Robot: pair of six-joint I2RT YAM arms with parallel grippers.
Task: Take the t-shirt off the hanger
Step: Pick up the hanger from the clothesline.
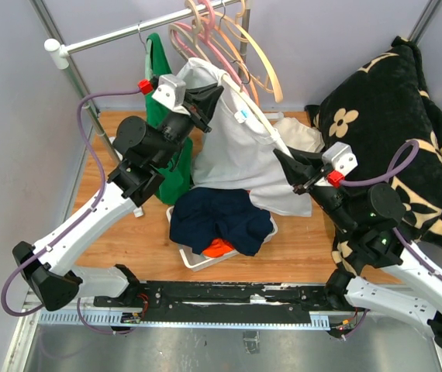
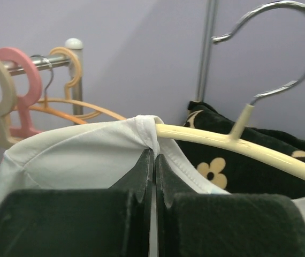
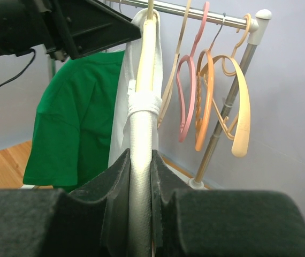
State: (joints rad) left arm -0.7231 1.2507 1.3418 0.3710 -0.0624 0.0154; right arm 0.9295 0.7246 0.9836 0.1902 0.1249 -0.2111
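Cloth is wrapped over most of the cream hanger [image 2: 195, 135], so only one bare arm and the metal hook [image 2: 281, 48] are seen in the left wrist view. In the top view the hook is hard to make out.

One white t-shirt [image 1: 233, 147] is on this hanger and is held up between the two arms, in front of the rail [image 1: 120, 35]. The left gripper [image 2: 153, 160] is closed on a gathered fold of the t-shirt partway along one arm of the hanger. The right gripper [image 3: 140, 166] is clamped on the other hanger arm through the cloth.

One green shirt [image 1: 157, 62] is hung on the rail. Four empty hangers [image 3: 211, 91] can be counted in the right wrist view, but they overlap and the count is not sure. One white basket [image 1: 194, 262] is seen below, with a dark blue garment [image 1: 217, 217] that hides most of an orange piece [image 1: 219, 248]. One black flowered blanket [image 1: 384, 116] is cut off at the right edge.
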